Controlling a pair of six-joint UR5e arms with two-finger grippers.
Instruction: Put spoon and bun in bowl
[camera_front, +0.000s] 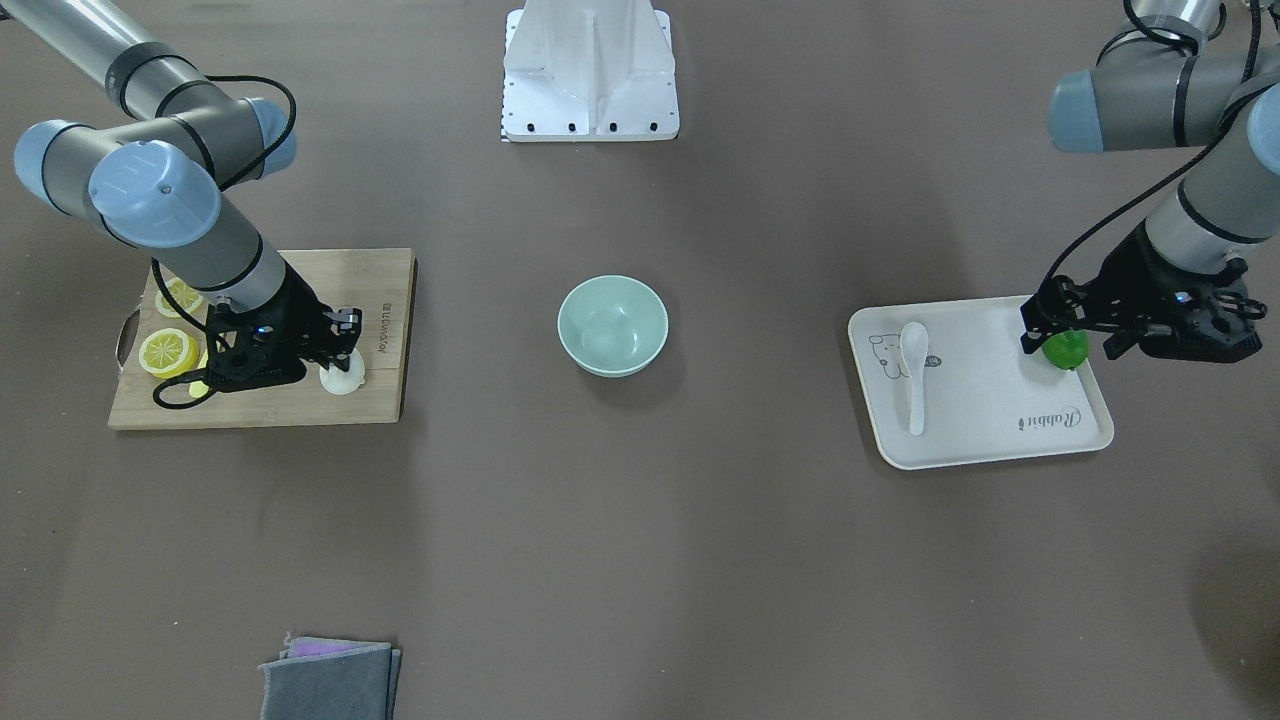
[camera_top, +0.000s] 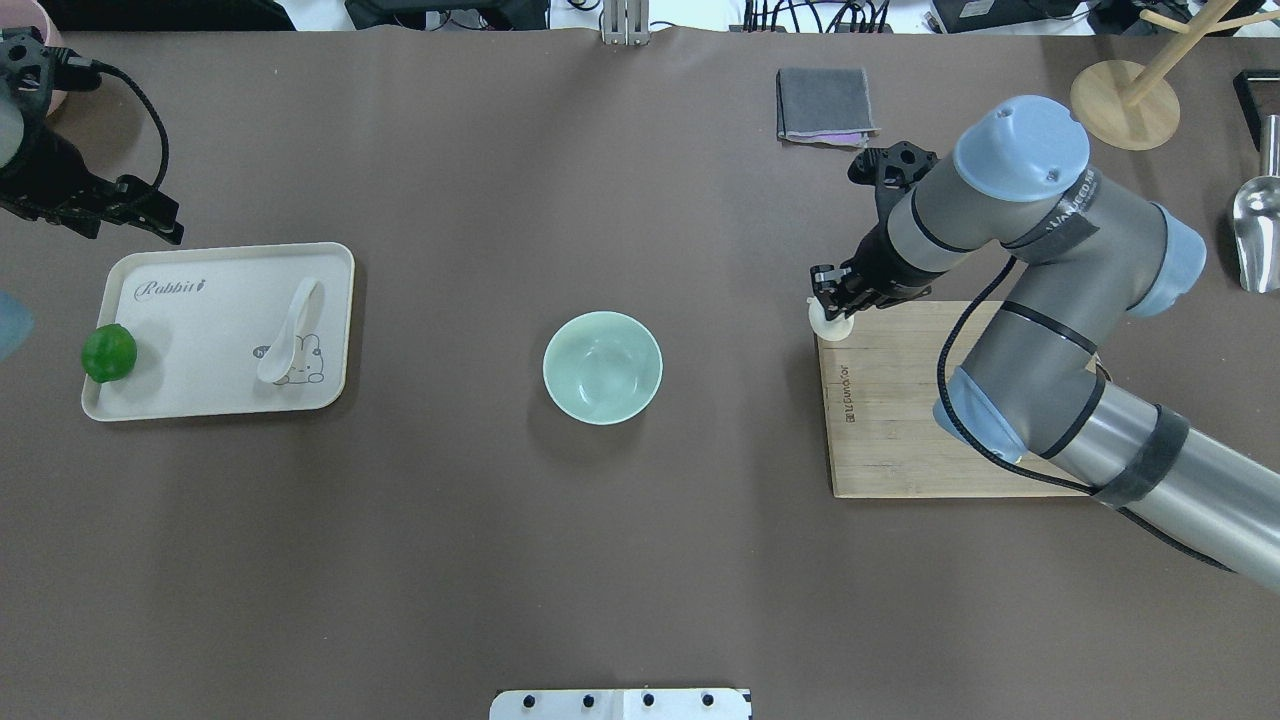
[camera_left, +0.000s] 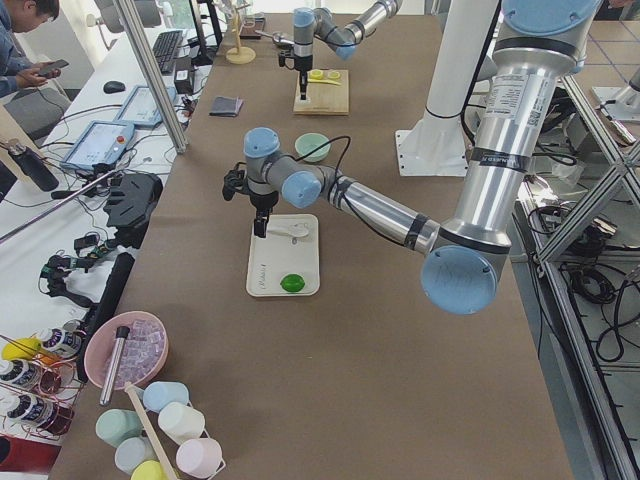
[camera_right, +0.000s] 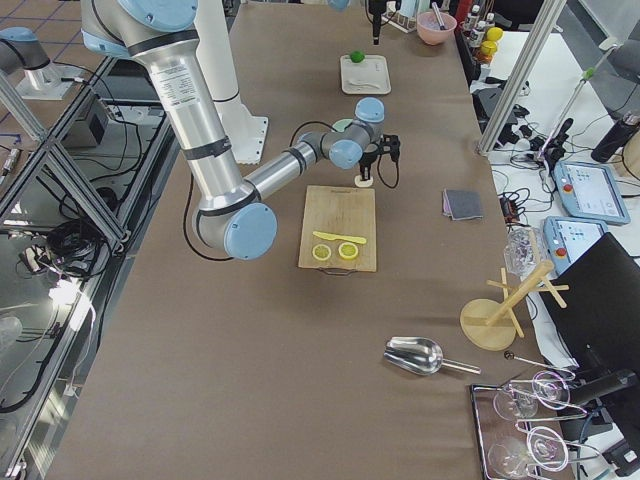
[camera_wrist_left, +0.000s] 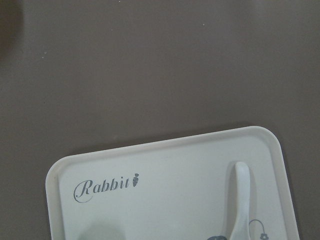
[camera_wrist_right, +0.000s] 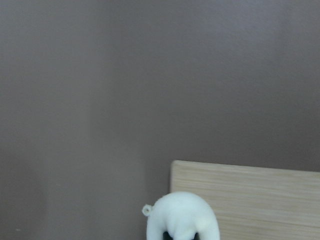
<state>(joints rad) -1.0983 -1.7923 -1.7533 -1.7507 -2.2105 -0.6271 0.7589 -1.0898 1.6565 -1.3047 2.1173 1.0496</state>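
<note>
The white bun is at the far corner of the bamboo board. My right gripper is shut on the bun. The right wrist view shows the bun squeezed between the fingers over the board's corner; it also shows in the overhead view. The white spoon lies on the beige tray, scoop toward the robot. My left gripper hangs open and empty above the tray's outer end, apart from the spoon. The mint-green bowl stands empty at mid-table.
A green lime sits on the tray's outer end. Lemon slices lie on the board under my right arm. A folded grey cloth lies at the far side. A wooden stand and a metal scoop are at the far right.
</note>
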